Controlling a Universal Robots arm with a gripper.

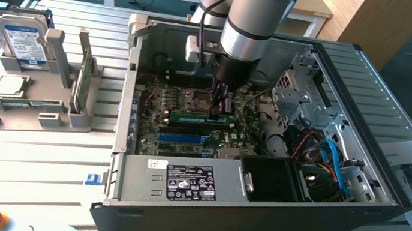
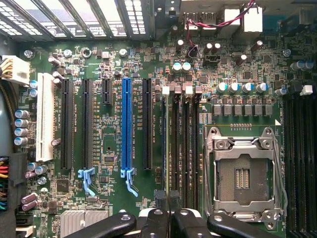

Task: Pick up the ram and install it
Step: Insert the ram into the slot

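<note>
The ram (image 1: 199, 116) is held upright just beside the CPU socket (image 2: 242, 178), pinched along its top edge by the nearly closed jaws, apparently so that its contacts are lined up with the memory slots (image 2: 184, 148) there.

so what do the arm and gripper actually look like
The arm is a silver-grey tube with a black band and a pale blue joint cap, a black cable running beside it. The gripper is black, with jointed metal links, silver pivot pins and two narrow fingers.
</note>
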